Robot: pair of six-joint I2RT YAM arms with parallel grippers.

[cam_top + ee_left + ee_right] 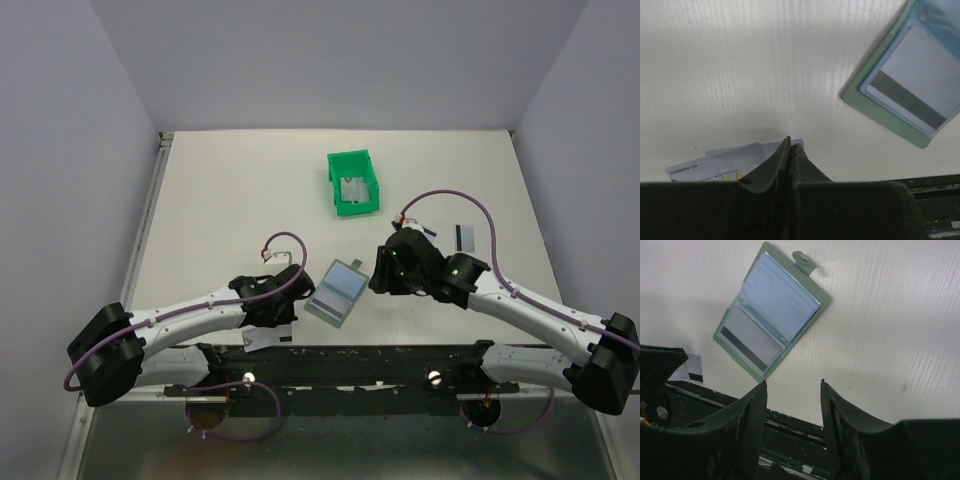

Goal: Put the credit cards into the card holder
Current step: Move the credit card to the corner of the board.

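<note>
Print on one credit card only

The credit card [715,167] by the near edge of the table [740,75] carries small dark print, seen upside down. One line begins "NO", then a run of digits too blurred to read for certain. Below it is a line of tiny capitals (illegible here).

Soft, even light comes from overhead, and the white worktop [230,200] is bright with no glare. Shadows are faint: a grey smudge by the left hand [791,142] and a thin edge along the holder [771,310]. The overhead view is crisp. Up close, the left hand and right hand [792,385] look dark and blurred, and the card [715,167] print is soft.
</note>
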